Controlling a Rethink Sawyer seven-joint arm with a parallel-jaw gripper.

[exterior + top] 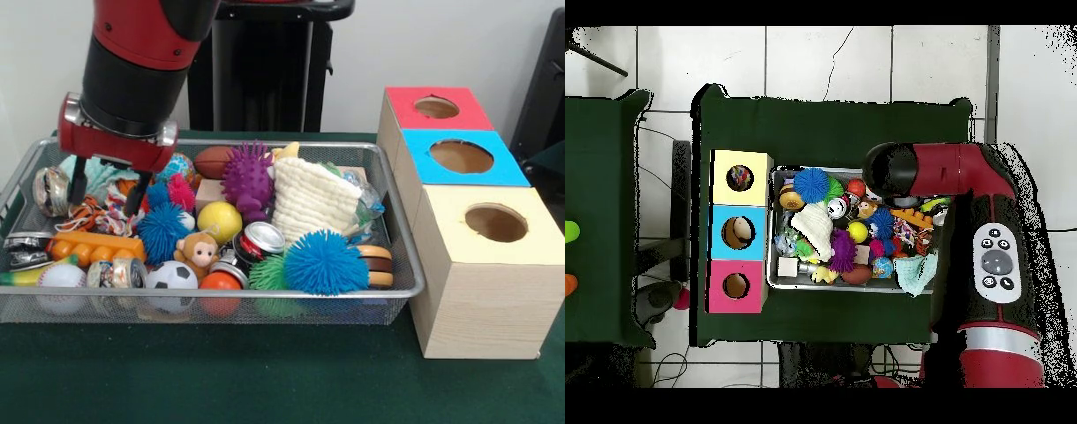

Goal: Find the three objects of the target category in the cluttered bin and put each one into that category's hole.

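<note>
- Currently, the pincer (106, 190) hangs spread and empty over the bin's (402, 265) left end.
- Boxes' (481, 305) holes appear partly filled; sorting looks unfinished.

A table (265, 389) with a dark green cover carries two things. A wire bin (212, 305) full of toys sits at its centre, and touching it at 3 o'clock stands a wooden box (481, 300) with three holes.

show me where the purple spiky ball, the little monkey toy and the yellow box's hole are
purple spiky ball (247, 177), front view, middle of its body.
monkey toy (202, 252), front view, on its face.
yellow box's hole (495, 223), front view, centre of the opening.
</note>
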